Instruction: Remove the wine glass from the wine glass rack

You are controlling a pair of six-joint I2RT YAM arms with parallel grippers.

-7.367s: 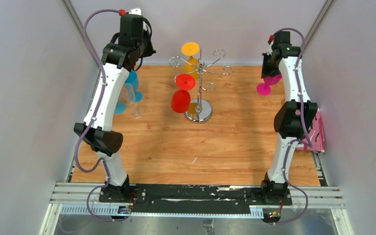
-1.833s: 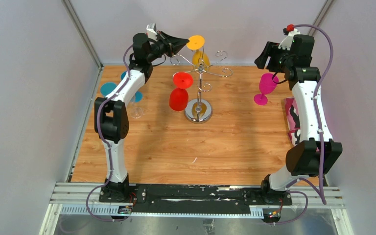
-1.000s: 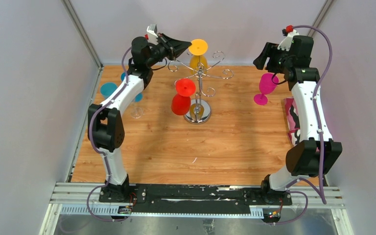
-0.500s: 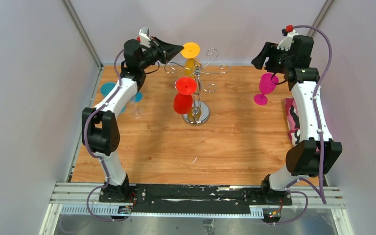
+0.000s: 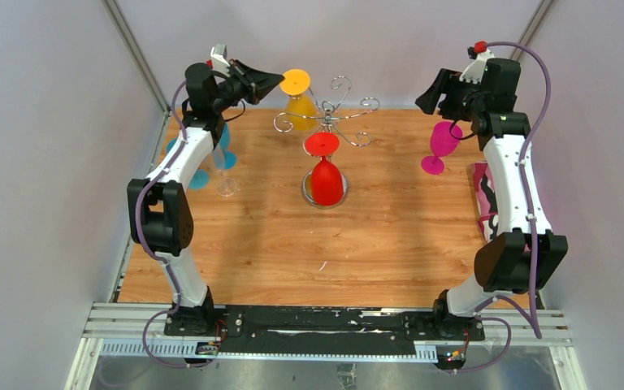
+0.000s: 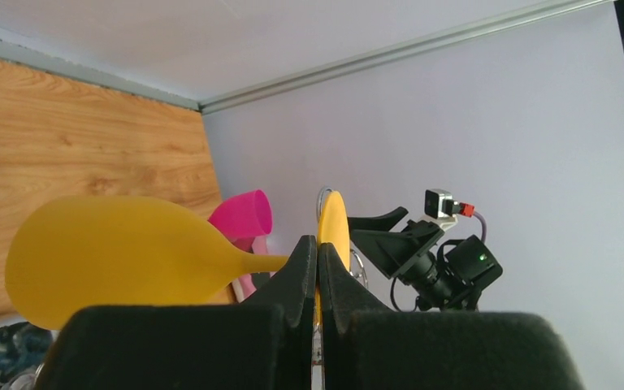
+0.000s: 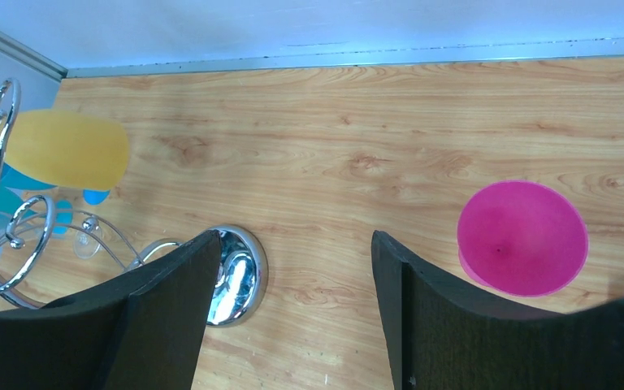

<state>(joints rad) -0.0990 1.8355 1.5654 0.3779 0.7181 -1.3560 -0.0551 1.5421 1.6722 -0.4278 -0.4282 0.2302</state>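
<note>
- Because the wooden table [image 5: 390, 244] is shut in by walls at the back and both sides, little room is left behind and beside the stand; the widest bare wood is seen in front, toward the arms.
- The wine glass rack [image 7: 244, 276] is stood at the middle back of the table; a red glass [image 5: 326, 180] is hung upside down on its near side, so it could be bumped or set swinging.
- The yellow wine glass [image 6: 122, 260] is found up high at the rack's far left, foot up and bowl down; it cannot be told if its stem is out of the curled wire yet.
- The step in hand is judged to be the pull-off; next, the glass should be slid out sideways, away from the pole, and kept level until the wire is cleared.
- Blue glasses [image 5: 199, 179] and a clear glass [image 5: 226, 175] are stood near the left edge, so that spot should be skipped.
- A pink glass [image 7: 522, 237] is stood well apart on the right.
- The left gripper [image 6: 317, 260] is pinched tight on the rim of the yellow glass's foot.
- The right gripper [image 7: 294, 240] is held spread wide, with nothing in it.
</note>
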